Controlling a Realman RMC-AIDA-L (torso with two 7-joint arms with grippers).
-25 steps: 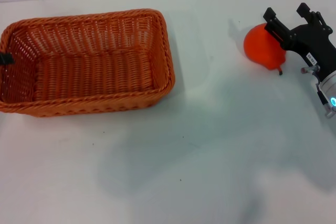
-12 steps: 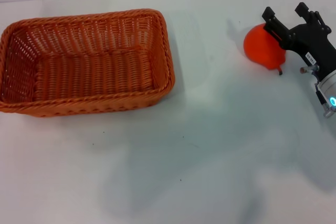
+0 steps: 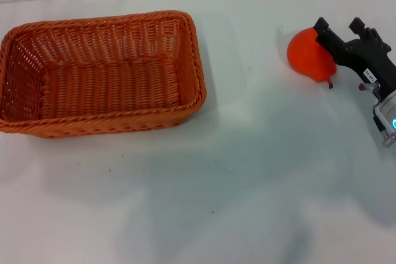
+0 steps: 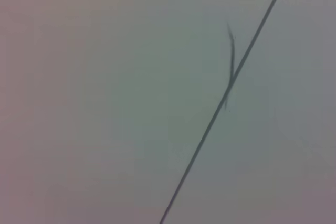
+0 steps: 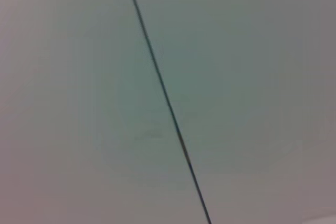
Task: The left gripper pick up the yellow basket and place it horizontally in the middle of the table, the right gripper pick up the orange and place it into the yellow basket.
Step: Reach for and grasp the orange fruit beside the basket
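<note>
On the white table [image 3: 247, 171], toward ten o'clock, the yellow basket [image 3: 102, 72] is seen lying flat with nothing inside. Well apart, near two o'clock, the orange [image 3: 309, 57] rests on the surface. Nothing is set between the two. The right gripper [image 3: 339, 29] is spread open around the orange's right side, one finger above the fruit. Only blank surface crossed by a dark line is shown in both wrist views.

orange [image 3: 309, 55] partly behind right hand [image 3: 339, 30], arm cut off
</note>
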